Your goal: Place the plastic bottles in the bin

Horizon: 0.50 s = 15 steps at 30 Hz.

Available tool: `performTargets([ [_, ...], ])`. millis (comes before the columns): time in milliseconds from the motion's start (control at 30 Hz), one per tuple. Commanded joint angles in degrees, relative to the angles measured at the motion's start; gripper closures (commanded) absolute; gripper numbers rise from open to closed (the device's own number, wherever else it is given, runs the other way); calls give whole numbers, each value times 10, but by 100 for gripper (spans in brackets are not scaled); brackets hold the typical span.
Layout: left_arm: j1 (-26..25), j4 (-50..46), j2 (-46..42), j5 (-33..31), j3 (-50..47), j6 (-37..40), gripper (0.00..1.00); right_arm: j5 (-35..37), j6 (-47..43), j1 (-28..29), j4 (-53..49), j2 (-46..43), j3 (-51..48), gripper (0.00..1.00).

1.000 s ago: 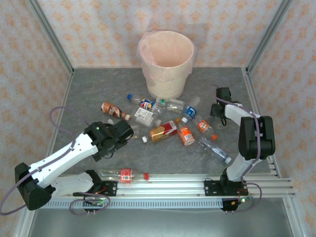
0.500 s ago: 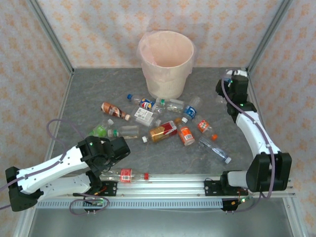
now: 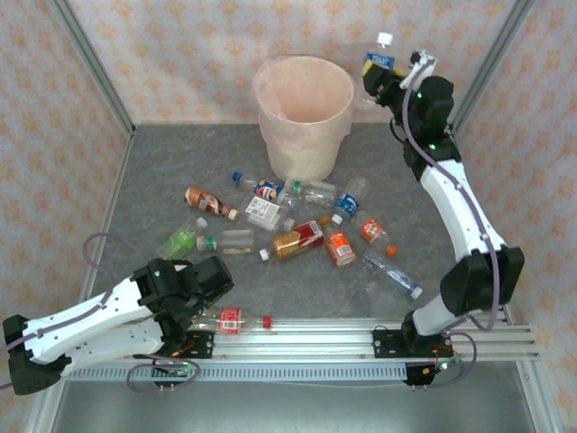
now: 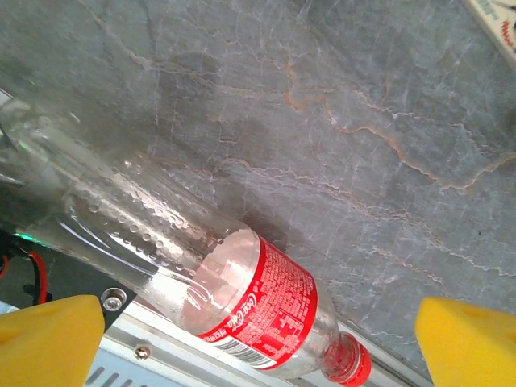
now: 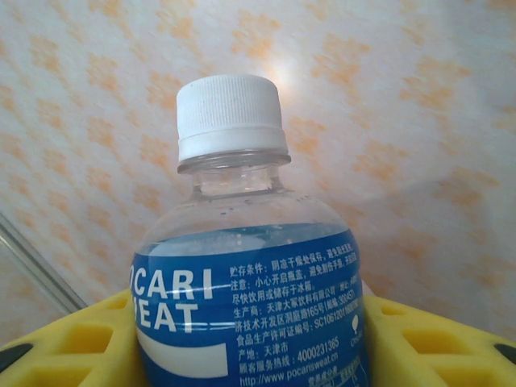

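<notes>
Right pincer [image 3: 377, 79] pinching clear plastic bottle with blue label and white cap [image 5: 242, 274] by its body, aloft at 2 o'clock of round cream bag-lined bin [image 3: 305, 135]. Judged light, thin-walled, slippery; a mid-label hold suits. Left pincer [image 3: 215, 280] spread above clear red-labelled bottle [image 4: 258, 306], lying at the 6 o'clock edge of grey worktop [image 3: 162, 180].

The blue label [image 5: 250, 322] of the white-capped bottle [image 5: 234, 193] read "OCARI WEAT", "4000231365" and "www.pocarisweat.cn", while the clear bottle [image 4: 145, 234] carried Coca-Cola script on its red label [image 4: 262, 302].
</notes>
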Motion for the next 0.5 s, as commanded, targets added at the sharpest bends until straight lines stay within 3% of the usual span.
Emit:
performTargets([
  [0, -5, -4, 7, 8, -16, -23, 0, -26, 32, 14, 39, 72, 81, 48],
  [233, -4, 29, 18, 27, -50, -41, 0, -95, 41, 42, 22, 239, 262, 43],
  [367, -4, 41, -11, 50, -86, -82, 0, -86, 16, 52, -33, 272, 307, 16],
  [467, -4, 32, -53, 68, -111, -114, 0, -78, -10, 52, -39, 259, 291, 1],
])
